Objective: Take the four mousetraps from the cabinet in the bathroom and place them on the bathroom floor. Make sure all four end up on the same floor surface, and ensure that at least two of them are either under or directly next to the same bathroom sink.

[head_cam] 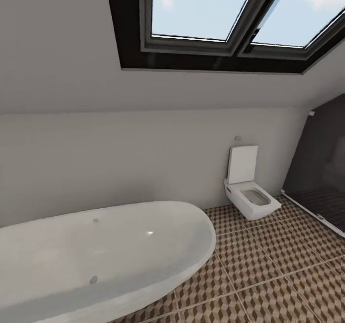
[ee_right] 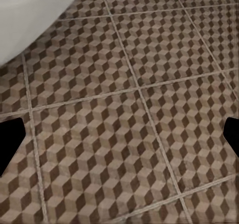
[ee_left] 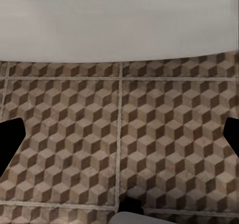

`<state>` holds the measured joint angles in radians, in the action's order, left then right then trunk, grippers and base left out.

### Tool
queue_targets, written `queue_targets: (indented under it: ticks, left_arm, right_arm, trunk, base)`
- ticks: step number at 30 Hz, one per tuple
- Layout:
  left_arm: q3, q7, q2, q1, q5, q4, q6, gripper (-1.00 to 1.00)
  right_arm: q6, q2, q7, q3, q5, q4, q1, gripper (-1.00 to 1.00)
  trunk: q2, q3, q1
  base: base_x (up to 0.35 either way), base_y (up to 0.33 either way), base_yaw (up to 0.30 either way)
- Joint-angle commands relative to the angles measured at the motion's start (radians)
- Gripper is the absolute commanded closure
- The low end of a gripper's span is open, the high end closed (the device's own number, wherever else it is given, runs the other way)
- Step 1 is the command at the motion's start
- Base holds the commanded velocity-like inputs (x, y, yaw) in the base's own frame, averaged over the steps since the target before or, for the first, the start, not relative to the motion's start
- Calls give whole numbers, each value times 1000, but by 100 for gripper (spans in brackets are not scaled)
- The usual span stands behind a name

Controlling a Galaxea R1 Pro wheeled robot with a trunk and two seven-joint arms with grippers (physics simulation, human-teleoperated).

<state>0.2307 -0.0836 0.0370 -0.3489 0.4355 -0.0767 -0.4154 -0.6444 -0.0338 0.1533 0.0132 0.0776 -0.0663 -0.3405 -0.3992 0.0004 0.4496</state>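
Mousetraps nowhere visible (likely light, stiff boards; pinch the wood edges, avoid the wire). Left gripper (ee_left: 119,134) and right gripper (ee_right: 119,137) spread wide, empty, over bathroom floor (ee_right: 124,124); tub (head_cam: 96,256) beyond, toilet (head_cam: 249,194) farthest.

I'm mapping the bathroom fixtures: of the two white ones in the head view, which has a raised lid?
The toilet against the far wall: its square lid stands upright behind the open bowl. The rounded bathtub nearer the camera has no lid.
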Motion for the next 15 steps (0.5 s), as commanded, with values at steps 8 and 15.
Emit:
queue_targets:
  ticks: [8, 15]
  left_arm:
    - [9, -2, -1, -1, 3, -3, -5, -100]
    - [9, -2, 0, -1, 3, -3, -5, -100]
  right_arm:
    - [-5, 0, 6, 2, 8, -4, -2, -100]
    - [-5, 0, 6, 2, 8, -4, -2, -100]
  trunk:
    - [-1, 0, 0]
    - [-1, 0, 0]
  base:
    - [0, 0, -264]
    - [0, 0, -264]
